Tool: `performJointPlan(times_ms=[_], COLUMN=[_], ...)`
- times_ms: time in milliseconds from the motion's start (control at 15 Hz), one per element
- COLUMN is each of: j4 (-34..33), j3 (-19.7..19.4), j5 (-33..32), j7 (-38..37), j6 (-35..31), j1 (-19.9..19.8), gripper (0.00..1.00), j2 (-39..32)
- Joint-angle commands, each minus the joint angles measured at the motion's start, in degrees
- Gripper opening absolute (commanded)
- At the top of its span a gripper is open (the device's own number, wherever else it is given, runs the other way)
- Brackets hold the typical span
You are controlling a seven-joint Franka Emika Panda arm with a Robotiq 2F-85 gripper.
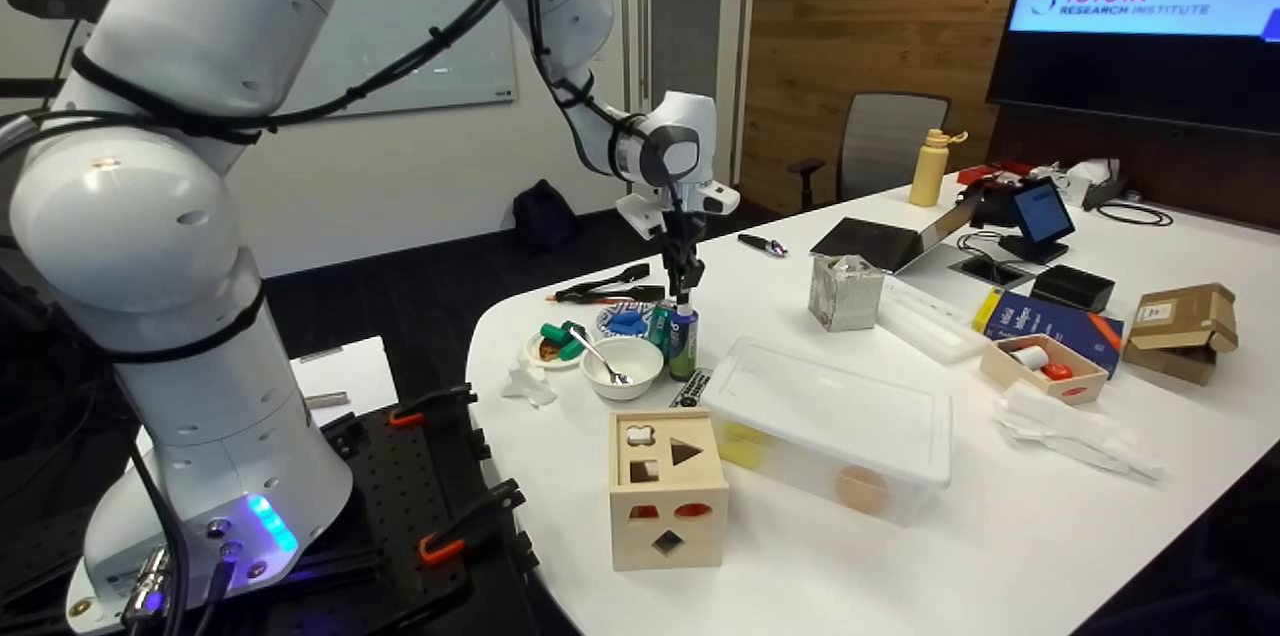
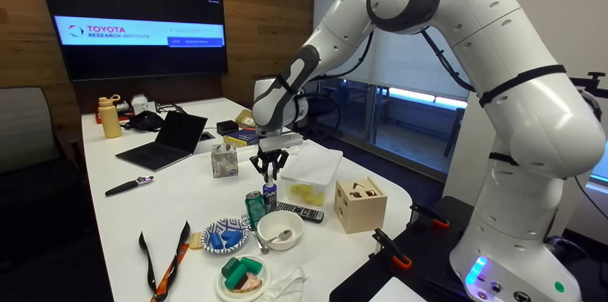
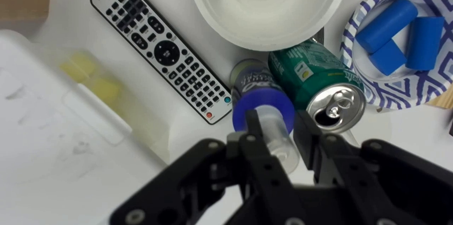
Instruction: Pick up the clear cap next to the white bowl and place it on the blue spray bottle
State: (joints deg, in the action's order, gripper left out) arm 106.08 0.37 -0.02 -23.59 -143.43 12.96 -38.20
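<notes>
The clear cap (image 3: 279, 140) stands on top of the blue spray bottle (image 3: 263, 99), over its blue collar. The cap (image 2: 270, 180) and the upright bottle (image 2: 270, 197) also show in an exterior view. My gripper (image 3: 277, 113) is around the cap, one finger on each side. The left finger in the wrist view is against or very close to the cap; a gap shows at the right finger. The white bowl (image 3: 290, 23) with a spoon in it is beside the bottle, and shows in both exterior views (image 1: 621, 388) (image 2: 283, 247). The bottle's far side is hidden.
A green can (image 3: 300, 73) stands right against the bottle. A remote (image 3: 166, 51) lies on its other side, by a clear plastic box (image 1: 830, 416). A wooden shape cube (image 1: 665, 496) and a patterned bowl of blue blocks (image 2: 225, 244) are nearby.
</notes>
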Motion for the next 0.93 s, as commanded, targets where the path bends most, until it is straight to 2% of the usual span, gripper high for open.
performJointPlan(times_ms=[0,267,333,867], j4=[-1.9,-2.2,-2.1,-0.9], j3=[0.5,0.1,0.0,-2.1], j5=[1.1,0.7,0.5,-2.8], j7=[1.6,1.2,1.1,-1.4], j6=[2.0,2.3,2.1,3.5], j1=[-0.3,0.3,0.6,4.0], gripper=[0.64,0.95,0.99,1.0], j2=[-2.8,-3.8,-3.4,2.8])
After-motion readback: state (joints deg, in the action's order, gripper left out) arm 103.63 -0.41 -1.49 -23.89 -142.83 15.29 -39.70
